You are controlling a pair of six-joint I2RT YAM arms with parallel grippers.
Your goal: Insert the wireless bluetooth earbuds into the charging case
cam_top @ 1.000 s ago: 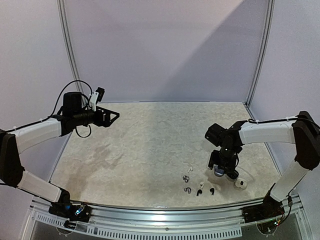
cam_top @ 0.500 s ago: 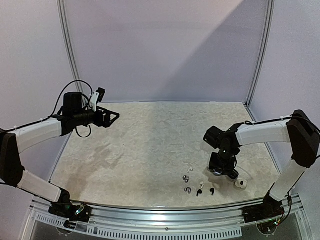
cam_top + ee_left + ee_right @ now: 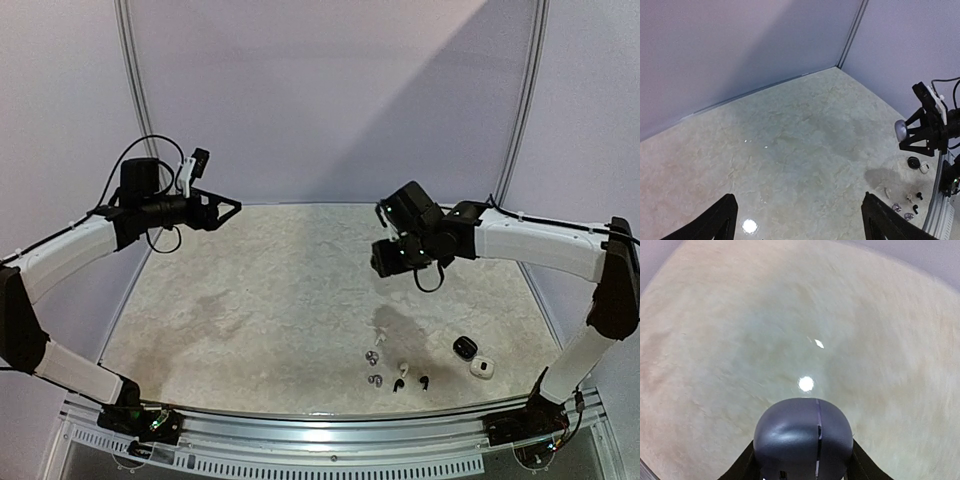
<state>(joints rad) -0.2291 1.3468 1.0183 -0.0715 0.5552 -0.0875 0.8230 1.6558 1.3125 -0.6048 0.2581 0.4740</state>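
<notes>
The top camera overlooks the whole table (image 3: 280,270) from behind. The left wrist camera faces across it from afar, and the right wrist camera looks closely downward. Both show the grey case (image 3: 802,435).

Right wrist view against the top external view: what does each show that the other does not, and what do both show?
Only the right wrist view: the grey case seen close, with its seam. Only the top external view: the loose earbuds, a black case and a white case lying near the front edge, and the open left gripper held high. Both: the right gripper and the marbled table.
</notes>
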